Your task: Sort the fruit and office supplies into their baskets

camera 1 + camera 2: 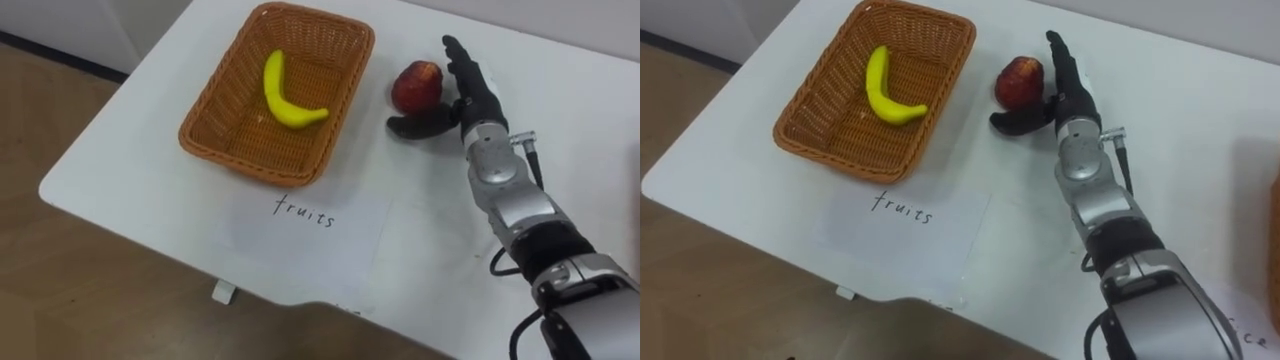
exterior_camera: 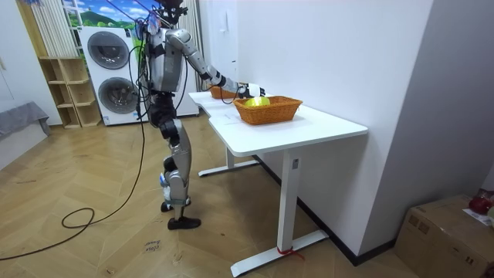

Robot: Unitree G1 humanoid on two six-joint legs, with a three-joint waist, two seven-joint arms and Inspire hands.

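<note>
Apple (image 1: 416, 86): on the surface (image 1: 150, 190), just beside the basket's right wall, well in from the near edge; not yet sorted.
Right hand (image 1: 476, 100): stretched over the surface from the right; fingers straight along the apple's right side, thumb spread wide across its near side; open around the fruit, gripping nothing; contact likely, not certain.
Apple, handling: judged firm, smooth-skinned, fairly light, apt to roll away when nudged, bruised by a drop. Best taken across the widest part, thumb opposite fingers, then lifted clear of the rim.
Basket (image 1: 245, 163): woven wicker, rectangular, toward the surface's left end, long side running away from the near edge.
Basket, contents: one banana (image 1: 277, 98), lying curved on the bottom; ample room beside it for the apple.
Paper sheet (image 1: 300, 235): handwritten, flat between the basket and the near edge.
Second basket (image 2: 219, 93): farther along the surface in the room view; contents impossible to tell.
Stance: upright at the surface's edge, right arm extended.
</note>
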